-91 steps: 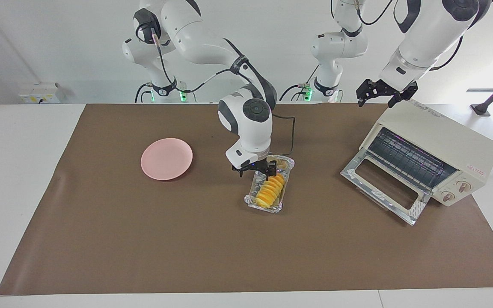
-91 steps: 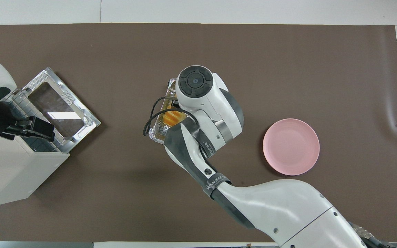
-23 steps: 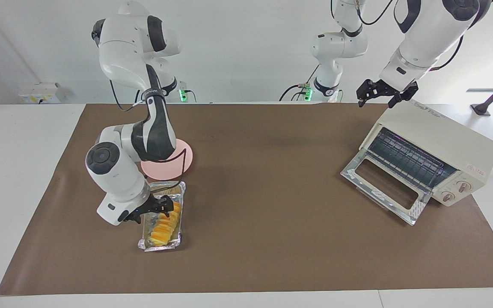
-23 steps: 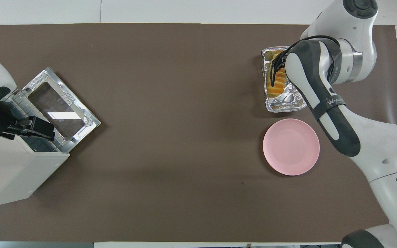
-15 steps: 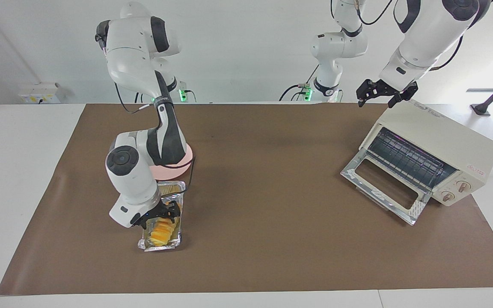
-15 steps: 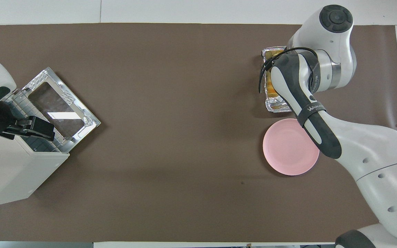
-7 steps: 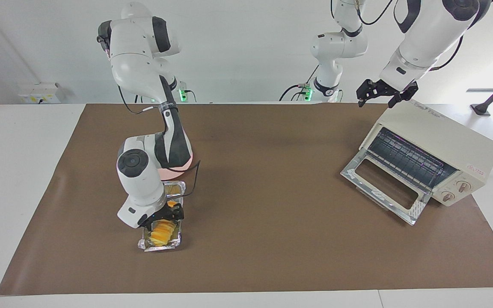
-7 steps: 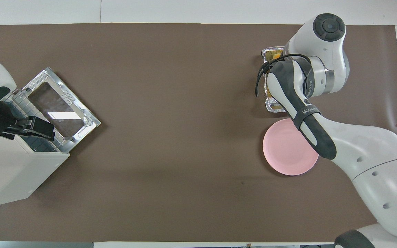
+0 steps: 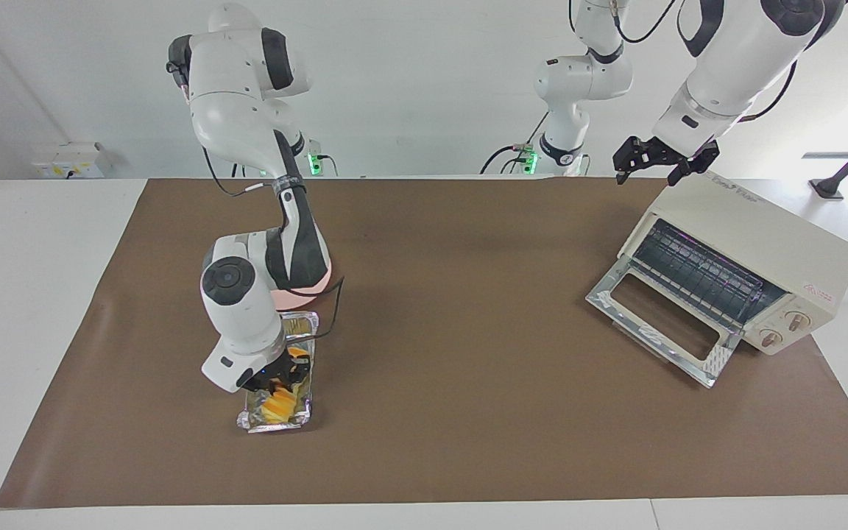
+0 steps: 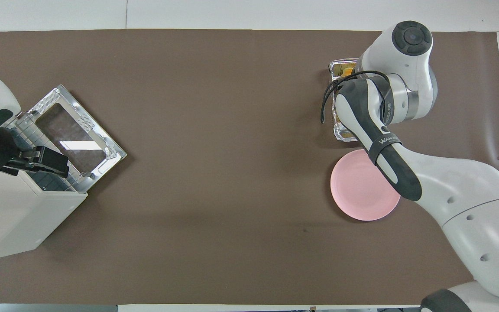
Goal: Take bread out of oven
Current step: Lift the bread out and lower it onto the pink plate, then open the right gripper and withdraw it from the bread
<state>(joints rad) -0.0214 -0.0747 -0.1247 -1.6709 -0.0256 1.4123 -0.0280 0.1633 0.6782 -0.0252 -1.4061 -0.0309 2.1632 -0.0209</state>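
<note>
While the oven stands with its door dropped open and its rack bare at the left arm's end of the table, the bread lies in the foil tray just beside the pink plate, farther from the robots, ready for plating. Right gripper sits low over the loaf; whether its fingers pinch it I cannot tell. Left gripper waits, fingers spread, over the oven's top

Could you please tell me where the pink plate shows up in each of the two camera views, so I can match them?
Facing view: only a sliver of the pink plate shows, under the right arm's forearm.
Overhead view: the pink plate lies in plain sight, partly overlapped by the right arm.
Shared landmark: the foil tray sits just farther from the robots than the plate in both.
</note>
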